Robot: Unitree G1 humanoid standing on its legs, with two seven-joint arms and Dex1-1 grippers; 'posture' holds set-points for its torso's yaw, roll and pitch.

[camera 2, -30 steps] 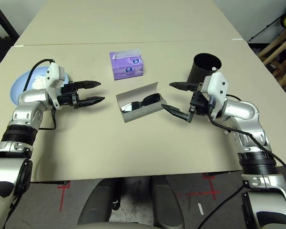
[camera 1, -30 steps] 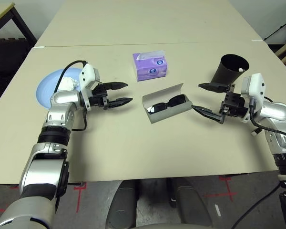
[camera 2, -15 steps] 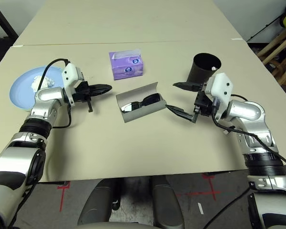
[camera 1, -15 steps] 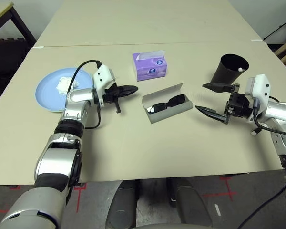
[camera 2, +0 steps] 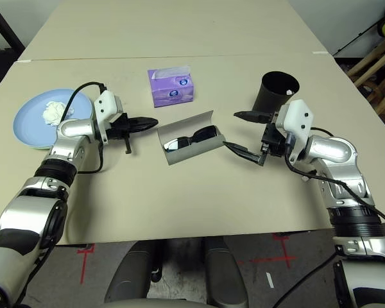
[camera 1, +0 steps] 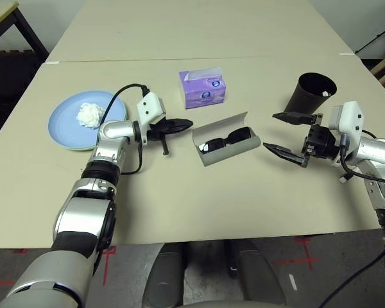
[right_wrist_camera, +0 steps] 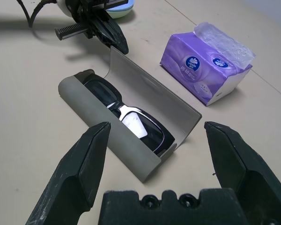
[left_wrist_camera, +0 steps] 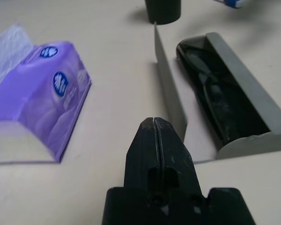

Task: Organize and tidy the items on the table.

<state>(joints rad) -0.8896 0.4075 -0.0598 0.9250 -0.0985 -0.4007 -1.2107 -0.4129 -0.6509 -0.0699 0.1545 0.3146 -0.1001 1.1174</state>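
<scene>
Leftmost, near the bench's (camera 1: 179, 212) left edge, a light blue plate (camera 1: 64, 125) carries a crumpled white tissue wad (camera 1: 89, 115). Beside it the left claw (camera 1: 183, 123) is pressed shut on nothing, pointing at the open grey glasses case (camera 1: 226, 139) holding black sunglasses (camera 1: 226, 138) mid-bench. Rightward, the right claw (camera 1: 279, 131) gapes wide and empty before the black tapered cup (camera 1: 310, 93).

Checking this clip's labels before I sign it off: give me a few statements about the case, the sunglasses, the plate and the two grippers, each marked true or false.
1. The grey glasses case lies open with the black sunglasses inside. True.
2. The left gripper is open wide. False: its fingers are shut, empty, pointing at the case's raised lid.
3. The right gripper is open, on the case's other side. True.
4. The white tissue wad lies on bare table. False: it rests on the light blue plate.
5. The black cup lies tipped over. False: it stands upright.
</scene>
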